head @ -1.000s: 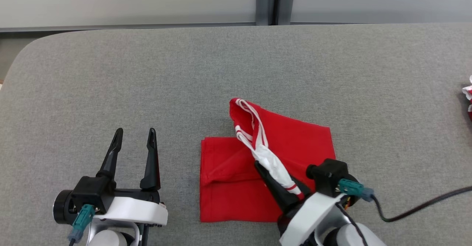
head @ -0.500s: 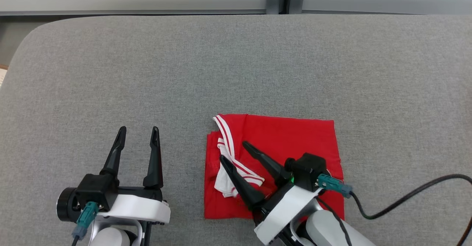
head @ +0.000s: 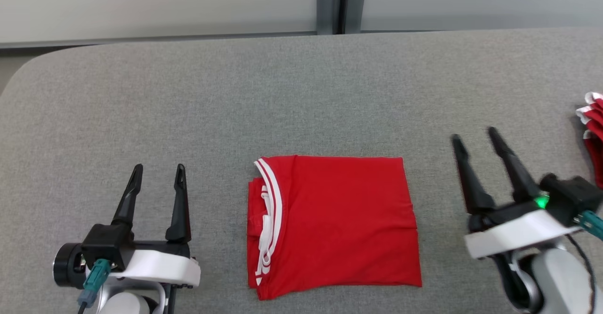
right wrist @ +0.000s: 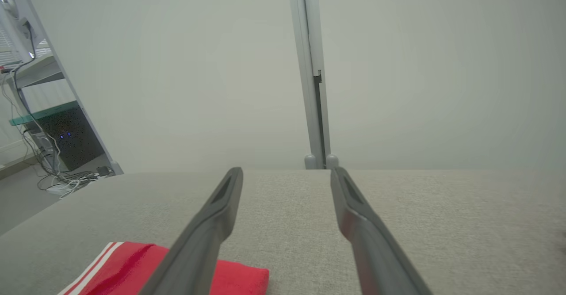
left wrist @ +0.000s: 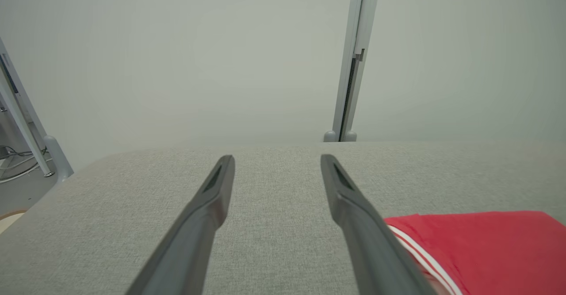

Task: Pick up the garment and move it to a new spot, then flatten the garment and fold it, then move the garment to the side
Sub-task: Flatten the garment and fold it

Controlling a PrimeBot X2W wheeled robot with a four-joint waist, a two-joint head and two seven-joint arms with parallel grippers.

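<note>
"Where is the garment?"

"The red garment (head: pixel 334 220) lies folded flat on the grey surface (head: pixel 282 92) between my 2 grippers, white-striped along its left side."

"And the grippers?"

"My left gripper (head: pixel 158 169) and right gripper (head: pixel 474 135) both stand wide apart, holding nothing, each clear of the garment. Another red-and-white cloth (head: pixel 592 135) sits at the far right edge."
</note>
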